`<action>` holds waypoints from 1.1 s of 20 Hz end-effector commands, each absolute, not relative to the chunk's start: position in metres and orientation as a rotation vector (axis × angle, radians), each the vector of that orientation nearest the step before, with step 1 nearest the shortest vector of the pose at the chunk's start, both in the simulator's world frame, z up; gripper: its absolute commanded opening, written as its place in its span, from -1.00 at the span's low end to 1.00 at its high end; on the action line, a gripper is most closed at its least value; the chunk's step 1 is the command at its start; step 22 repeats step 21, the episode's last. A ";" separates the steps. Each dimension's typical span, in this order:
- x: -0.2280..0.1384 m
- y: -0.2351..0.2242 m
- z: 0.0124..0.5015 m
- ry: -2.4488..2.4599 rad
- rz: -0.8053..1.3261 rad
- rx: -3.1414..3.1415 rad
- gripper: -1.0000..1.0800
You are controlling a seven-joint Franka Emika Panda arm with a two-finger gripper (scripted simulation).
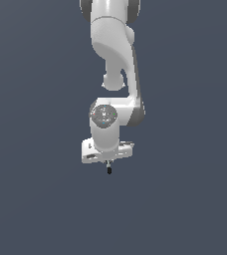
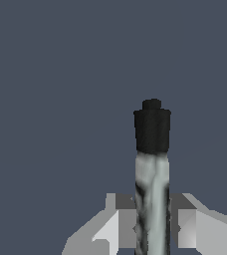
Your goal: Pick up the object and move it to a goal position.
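White arm (image 1: 116, 55) reaching down, gripper (image 2: 152, 224) closed on the thin rod (image 2: 152, 169) — fingers (image 2: 186, 226) pressing its grey shaft, black tip protruding.

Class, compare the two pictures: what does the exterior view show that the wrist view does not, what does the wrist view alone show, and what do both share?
Only the exterior view shows the whole white arm hanging down, with just the rod's black tip poking out below the hand.

Only the wrist view shows the rod close up: a light grey, marbled shaft between the two fingers, topped by a black cap.

Both show the gripper shut on the rod against a plain dark grey-blue background.
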State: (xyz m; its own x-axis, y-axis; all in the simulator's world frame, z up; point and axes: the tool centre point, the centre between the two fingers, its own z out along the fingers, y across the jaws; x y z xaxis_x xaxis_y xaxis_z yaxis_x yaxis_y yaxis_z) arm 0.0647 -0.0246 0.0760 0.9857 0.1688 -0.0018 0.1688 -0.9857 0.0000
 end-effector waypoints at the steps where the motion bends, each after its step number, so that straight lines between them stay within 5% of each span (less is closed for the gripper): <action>1: 0.060 -0.009 0.099 0.268 0.000 3.130 -1.00; 12: 0.042 0.046 0.184 0.268 0.000 3.129 -1.00; 22: 0.041 0.060 0.204 0.267 0.000 3.130 -1.00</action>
